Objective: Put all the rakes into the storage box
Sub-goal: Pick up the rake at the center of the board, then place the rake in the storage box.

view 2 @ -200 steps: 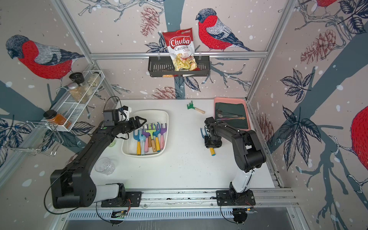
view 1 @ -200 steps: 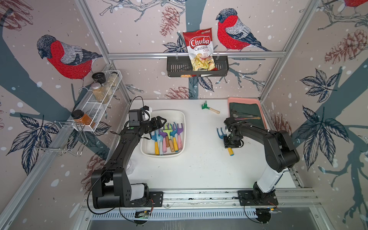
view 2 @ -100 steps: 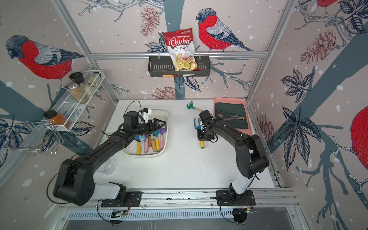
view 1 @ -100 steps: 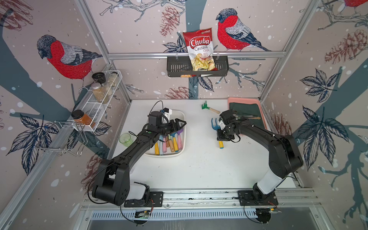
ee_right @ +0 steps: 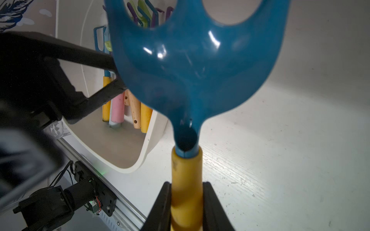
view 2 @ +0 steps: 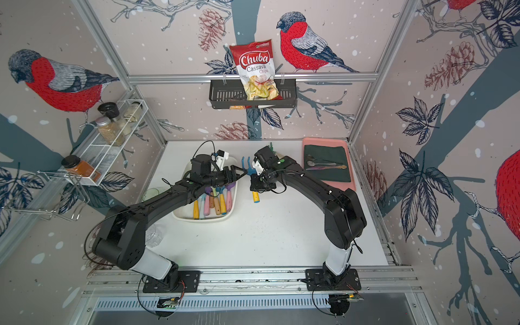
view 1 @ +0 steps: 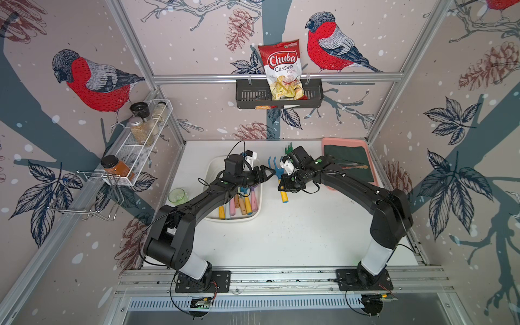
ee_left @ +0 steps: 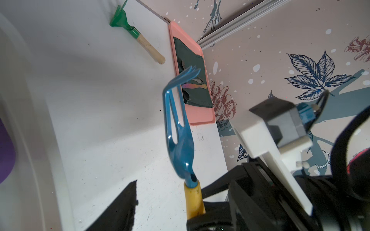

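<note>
Handover in mid-air is how this step reads. The right gripper point(ee_right: 187, 193) is clamped on the yellow handle of the rake point(ee_right: 192, 80) and holds it clear of the table, with the blue head pointing towards the back of the table. The left gripper point(view 1: 268, 175) faces it from the opposite side. Its fingers point(ee_right: 90, 58) are spread apart, with their tips right at the edge of the blue head. Whether they touch it I cannot tell.

The storage box point(view 1: 233, 220) lies below and behind the left gripper, partly under that arm. It is beside the right gripper, on the side nearest the left one. It already holds a row of toy tools point(view 1: 242, 201) laid lengthwise. The rake is outside the box, above bare table just past its rim.

To do the pass well, the left fingers should probably close on the neck, where the blue socket meets the handle, or on the free stretch of handle beyond the right jaws. The head looks glossy and curved, so a pinch there could slip or twist. The right jaws should open only once the left grip is firm, and then back straight away along the handle so the two grippers do not knock together. After that the left gripper can draw back over the box, turn the rake in line with the tools already there, lower it close and let go
</note>
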Robot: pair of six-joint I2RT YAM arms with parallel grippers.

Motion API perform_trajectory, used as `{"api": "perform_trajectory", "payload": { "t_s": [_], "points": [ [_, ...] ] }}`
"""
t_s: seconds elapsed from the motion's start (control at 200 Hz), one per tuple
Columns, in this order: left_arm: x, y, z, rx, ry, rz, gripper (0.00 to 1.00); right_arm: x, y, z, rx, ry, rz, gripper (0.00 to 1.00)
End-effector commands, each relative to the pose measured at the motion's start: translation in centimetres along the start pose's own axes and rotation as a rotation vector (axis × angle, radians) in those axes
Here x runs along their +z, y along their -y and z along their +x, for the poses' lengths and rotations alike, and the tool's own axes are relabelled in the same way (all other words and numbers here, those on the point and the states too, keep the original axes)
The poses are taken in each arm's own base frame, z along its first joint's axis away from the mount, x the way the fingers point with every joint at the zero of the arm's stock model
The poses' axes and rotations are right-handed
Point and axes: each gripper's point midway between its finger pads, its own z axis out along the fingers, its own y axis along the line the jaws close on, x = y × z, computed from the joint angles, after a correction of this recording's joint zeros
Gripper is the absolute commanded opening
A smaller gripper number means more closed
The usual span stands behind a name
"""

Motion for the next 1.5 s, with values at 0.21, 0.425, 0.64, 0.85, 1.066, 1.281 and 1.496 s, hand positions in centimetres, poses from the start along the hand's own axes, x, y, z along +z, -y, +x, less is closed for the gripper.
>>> {"api": "perform_trajectory", "payload": {
  "t_s": [0.21,0.425,0.64,0.85,1.066,1.281,1.496],
  "points": [
    [0.8,0.2,-1.1,0.028,0.023,0.015,0.38,0.6,-2.7,1.4,-0.013,-0.034,-0.038,0.16],
    [0.7,0.3,-1.1,0.029,0.02,0.013,0.08,0.5,-3.5,1.1,-0.02,-0.019,-0.043,0.17],
    [0.1,-0.2,-1.3,0.035,0.019,-0.012,0.0,-0.2,-3.8,0.6,-0.022,0.002,-0.045,0.76],
    [-4.3,-3.0,-3.3,0.015,0.072,-0.06,0.0,-2.3,-3.4,-0.3,0.002,0.058,-0.063,0.91],
    [-7.6,-8.4,-2.8,-0.036,0.059,-0.139,0.0,-2.9,-1.9,-0.5,0.024,0.079,-0.065,0.91],
    [-6.9,-12.7,-0.9,-0.05,-0.021,-0.221,0.0,-3.6,-1.4,-0.4,0.017,0.088,-0.04,0.91],
    [-6.1,-14.6,-0.3,-0.058,-0.073,-0.259,0.0,-4.1,-0.2,-0.1,0.03,0.093,-0.013,0.91]
  ]
}}
